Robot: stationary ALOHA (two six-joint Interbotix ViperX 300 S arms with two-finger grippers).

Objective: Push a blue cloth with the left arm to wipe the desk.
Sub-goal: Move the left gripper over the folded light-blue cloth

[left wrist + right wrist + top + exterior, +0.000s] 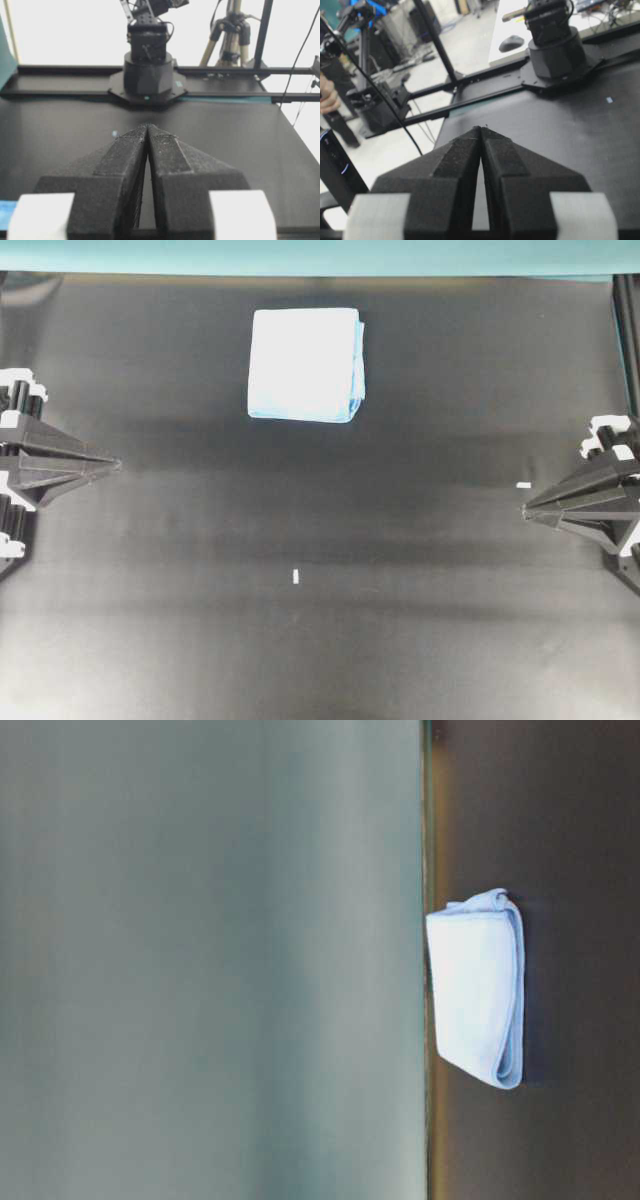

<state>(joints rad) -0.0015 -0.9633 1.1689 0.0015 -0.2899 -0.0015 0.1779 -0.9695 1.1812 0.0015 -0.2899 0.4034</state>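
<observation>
A folded blue cloth (305, 364) lies flat on the black desk (320, 640) near its far edge, a little left of centre; the table-level view shows the blue cloth (478, 985) as a layered pad. At the left edge of the desk my left gripper (117, 466) is shut, tips touching, with nothing between them, well away from the cloth. In the left wrist view the left gripper (148, 125) points across bare desk. My right gripper (524, 508) sits shut and empty at the right edge; the right gripper (481, 128) shows closed tips.
A teal strip (320, 256) runs along the far edge of the desk. Small white tape marks lie at the centre front (296, 576) and near the right gripper (523, 484). The opposite arm's base (147, 75) stands across the desk.
</observation>
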